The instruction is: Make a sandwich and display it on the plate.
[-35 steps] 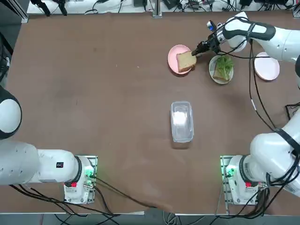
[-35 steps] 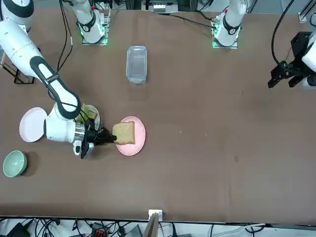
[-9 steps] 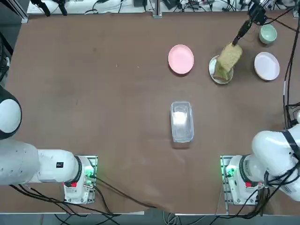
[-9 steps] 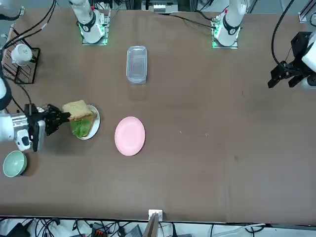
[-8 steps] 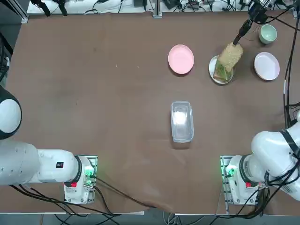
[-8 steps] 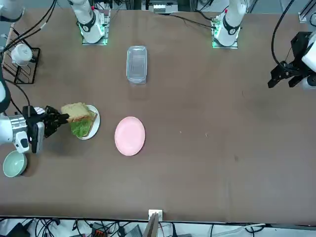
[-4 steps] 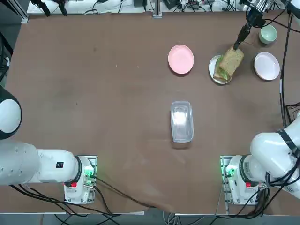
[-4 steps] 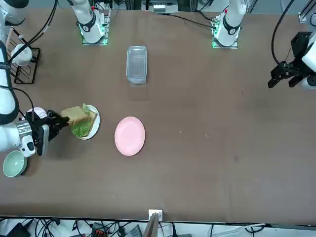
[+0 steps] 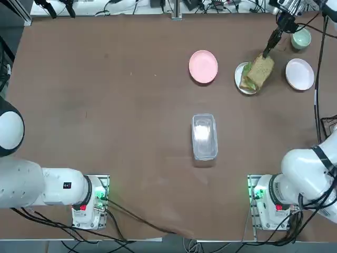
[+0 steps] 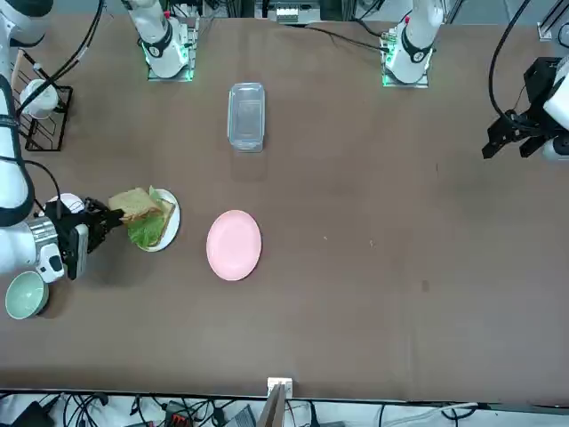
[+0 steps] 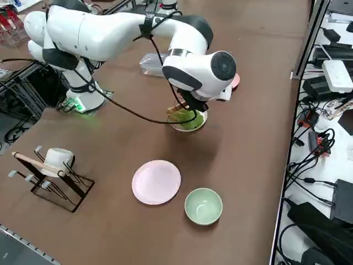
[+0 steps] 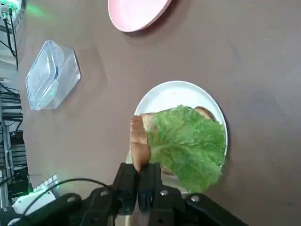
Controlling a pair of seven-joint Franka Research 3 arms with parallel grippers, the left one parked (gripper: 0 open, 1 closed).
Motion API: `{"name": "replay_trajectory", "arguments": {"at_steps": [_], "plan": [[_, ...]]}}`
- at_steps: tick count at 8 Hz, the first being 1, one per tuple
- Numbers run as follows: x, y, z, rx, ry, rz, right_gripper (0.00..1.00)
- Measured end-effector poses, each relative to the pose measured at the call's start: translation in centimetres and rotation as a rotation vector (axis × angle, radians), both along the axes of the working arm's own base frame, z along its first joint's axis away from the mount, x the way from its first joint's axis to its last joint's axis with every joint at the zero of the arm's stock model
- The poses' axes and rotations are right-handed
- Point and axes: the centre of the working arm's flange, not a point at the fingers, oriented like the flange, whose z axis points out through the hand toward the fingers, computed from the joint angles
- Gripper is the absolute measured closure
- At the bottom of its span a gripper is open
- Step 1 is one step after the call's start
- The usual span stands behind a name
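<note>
The robot's right hand (image 12: pixel 137 183) pinches the edge of the top bread slice (image 12: pixel 139 147), its fingers pressed tight on the crust. The slice hangs tilted just beyond the fingertips, over the lettuce (image 12: pixel 190 146) and the lower slice lying on the white plate (image 12: pixel 176 92). To finish well, the hand should probably lower until the bread lies flat and square on the lettuce, then spread its fingers and draw back without dragging the slice sideways. The pink plate (image 12: pixel 137 13) and the clear box (image 12: pixel 51 80) sit farther beyond the hand, on the brown worktop (image 12: pixel 263 56).
</note>
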Motion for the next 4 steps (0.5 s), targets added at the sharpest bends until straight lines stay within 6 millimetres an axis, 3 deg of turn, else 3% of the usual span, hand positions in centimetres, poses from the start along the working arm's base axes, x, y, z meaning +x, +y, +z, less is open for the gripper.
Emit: {"name": "replay_trajectory", "arguments": {"at_steps": [4], "plan": [[0.0, 1.1, -2.4, 0.026, 0.031, 0.014, 0.93]]}}
